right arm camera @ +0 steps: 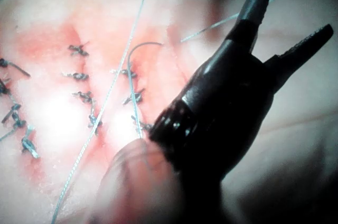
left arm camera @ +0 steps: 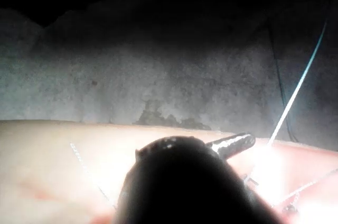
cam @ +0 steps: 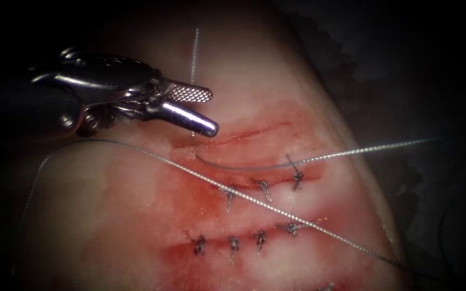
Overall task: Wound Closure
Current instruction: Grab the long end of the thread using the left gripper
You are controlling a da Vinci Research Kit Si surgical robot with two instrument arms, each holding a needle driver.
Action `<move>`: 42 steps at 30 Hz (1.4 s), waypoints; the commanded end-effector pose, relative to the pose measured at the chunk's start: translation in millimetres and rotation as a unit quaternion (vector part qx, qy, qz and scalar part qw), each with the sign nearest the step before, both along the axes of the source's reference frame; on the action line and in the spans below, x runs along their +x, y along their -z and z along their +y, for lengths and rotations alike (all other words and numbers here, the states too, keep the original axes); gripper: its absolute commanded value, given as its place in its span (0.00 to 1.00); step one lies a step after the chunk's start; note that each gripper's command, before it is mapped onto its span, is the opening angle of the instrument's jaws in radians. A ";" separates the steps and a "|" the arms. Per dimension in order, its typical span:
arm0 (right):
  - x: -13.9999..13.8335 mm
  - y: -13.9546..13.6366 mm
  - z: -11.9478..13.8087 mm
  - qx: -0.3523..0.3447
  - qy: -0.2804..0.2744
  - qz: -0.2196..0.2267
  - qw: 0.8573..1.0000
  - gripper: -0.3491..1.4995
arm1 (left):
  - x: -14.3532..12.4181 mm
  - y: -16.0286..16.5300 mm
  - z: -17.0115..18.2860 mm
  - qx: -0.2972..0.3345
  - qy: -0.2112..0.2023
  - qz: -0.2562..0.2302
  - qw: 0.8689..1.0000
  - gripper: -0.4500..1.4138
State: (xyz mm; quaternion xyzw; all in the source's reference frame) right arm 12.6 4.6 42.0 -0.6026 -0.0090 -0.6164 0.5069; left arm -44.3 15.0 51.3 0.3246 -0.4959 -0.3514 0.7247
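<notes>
My left tool (cam: 211, 112) hovers over the upper left of the tissue (cam: 109, 215) with its jaws open, holding nothing. A curved thread (cam: 238, 167) lies on the tissue just above the upper row of knots, coming out at the unstitched cut by the left tool. It runs off to the right. In the right wrist view my right tool (right arm camera: 297, 5) stands open and empty above the tissue, with the curved thread beside the stitches. One of the left tool's fingertips (left arm camera: 237, 140) shows past its dark wrist.
A long thread (cam: 254, 200) crosses the tissue diagonally from the left edge to the lower right. Another thread end (cam: 194, 54) rises behind the left tool. Three knots (cam: 263, 187) close one cut, several knots (cam: 233, 245) a lower one. Red fluid (cam: 200, 210) stains the tissue. An unstitched cut (cam: 254, 132) lies above the curved thread.
</notes>
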 end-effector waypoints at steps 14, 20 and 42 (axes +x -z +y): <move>-2.5 -16.5 -4.3 -0.031 0.105 -0.083 0.991 0.66 | -8.8 0.4 3.0 0.017 -0.027 -0.025 0.999 0.64; -12.0 -18.3 1.0 -0.057 0.037 -0.043 0.997 0.63 | -12.0 2.8 6.1 0.053 -0.018 -0.024 0.998 0.59; -17.6 -15.1 2.9 -0.035 0.002 -0.059 0.998 0.56 | -28.4 -2.4 10.5 0.398 -0.108 0.090 0.907 0.54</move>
